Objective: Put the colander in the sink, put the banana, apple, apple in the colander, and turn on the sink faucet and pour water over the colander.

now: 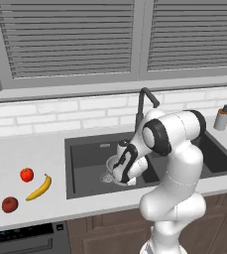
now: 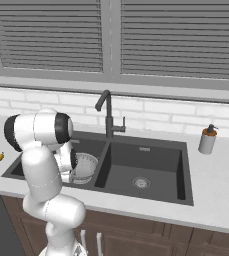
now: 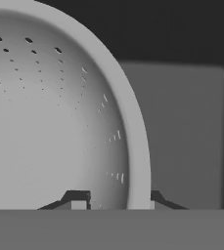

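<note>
Hand view shows your gripper (image 3: pixel 114 200) pinched shut on the rim of the shiny perforated metal colander (image 3: pixel 55 112), down in the left basin of the dark charcoal double sink (image 1: pixel 85 144). I'd settle it flat near the drain before letting go, so it won't tip.

Shiny perforated metal colander (image 3: pixel 55 122), matt dark sink (image 2: pixel 151 167)

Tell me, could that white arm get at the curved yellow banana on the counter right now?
Probably not yet: the gripper is shut on the rim of the shiny metal colander down in the dark sink. The banana lies unblocked on the grey counter.
</note>
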Available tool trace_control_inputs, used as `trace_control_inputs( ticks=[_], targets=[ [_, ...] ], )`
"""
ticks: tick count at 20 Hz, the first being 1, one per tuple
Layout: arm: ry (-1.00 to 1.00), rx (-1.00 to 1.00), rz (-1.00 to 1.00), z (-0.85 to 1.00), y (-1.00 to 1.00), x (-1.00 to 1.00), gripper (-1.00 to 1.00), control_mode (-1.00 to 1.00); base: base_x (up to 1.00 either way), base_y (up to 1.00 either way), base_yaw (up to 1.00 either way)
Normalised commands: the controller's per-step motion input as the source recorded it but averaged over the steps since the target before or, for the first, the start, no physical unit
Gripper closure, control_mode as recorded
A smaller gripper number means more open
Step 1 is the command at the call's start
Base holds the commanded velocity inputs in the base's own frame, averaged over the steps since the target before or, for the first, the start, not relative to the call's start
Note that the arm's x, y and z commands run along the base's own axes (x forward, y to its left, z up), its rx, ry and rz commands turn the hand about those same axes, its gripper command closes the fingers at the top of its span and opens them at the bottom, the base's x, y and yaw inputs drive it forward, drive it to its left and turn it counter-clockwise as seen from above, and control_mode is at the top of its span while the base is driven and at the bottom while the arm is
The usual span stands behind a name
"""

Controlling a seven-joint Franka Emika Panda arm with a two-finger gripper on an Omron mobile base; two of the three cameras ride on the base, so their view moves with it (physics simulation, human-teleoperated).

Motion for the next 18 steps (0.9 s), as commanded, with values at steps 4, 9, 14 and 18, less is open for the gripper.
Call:
trace_control_inputs(
  ticks=[4, 9, 14, 18],
  targets=[
    [-0.02, 0.0, 0.0, -0.37, -0.05, 0.2, 1.0, -1.0, 0.0, 0.0, 0.0],
    [-0.04, 0.0, 0.0, -0.36, -0.07, 0.21, 1.0, -1.0, 0.0, 0.0, 0.0],
    [-0.01, 0.0, -0.02, -0.36, -0.08, 0.35, 1.0, -1.0, 0.0, 0.0, 0.0],
    [0.0, 0.0, -0.02, -0.3, -0.19, 0.34, 1.0, -1.0, 0.0, 0.0, 0.0]
  ],
)
